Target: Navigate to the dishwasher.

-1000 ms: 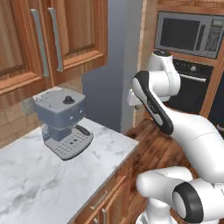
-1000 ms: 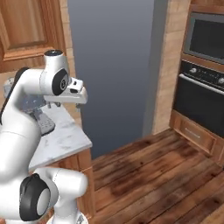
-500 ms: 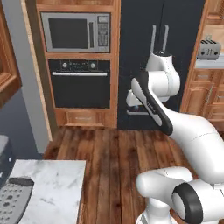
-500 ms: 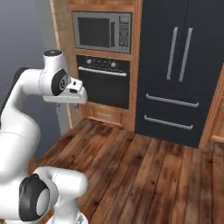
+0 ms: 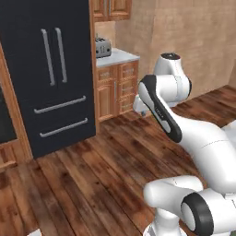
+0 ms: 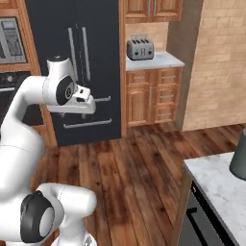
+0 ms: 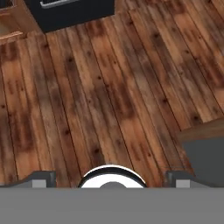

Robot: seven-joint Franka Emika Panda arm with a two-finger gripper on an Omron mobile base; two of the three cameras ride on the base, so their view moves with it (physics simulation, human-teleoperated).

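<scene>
At the lower right of the right base view, a grey front panel with a black bar handle, which looks like the dishwasher (image 6: 206, 223), sits under a marble counter (image 6: 216, 182); I see it edge-on. In the hand view a flat grey patch (image 7: 205, 159) at the right is probably the same unit. My gripper (image 6: 80, 99) hangs in front of the arm at chest height, over the wooden floor and well left of the dishwasher. It points down in the hand view, where the gripper (image 7: 110, 180) is open and holds nothing.
The tall black fridge (image 5: 50, 69) with silver handles stands ahead, also shown as the fridge (image 6: 81, 62). A toaster (image 6: 140, 48) rests on a wooden cabinet counter beside it. A brick wall (image 6: 216, 67) is on the right. A dark vessel (image 6: 239, 153) stands on the marble counter. Wooden floor (image 7: 100, 87) lies open below.
The whole view has swung right as the base turned: coffee machine has passed out to the left, wall oven and microwave are still partly in view at the left edge. Fridge, toaster counter and marble counter have come in.
</scene>
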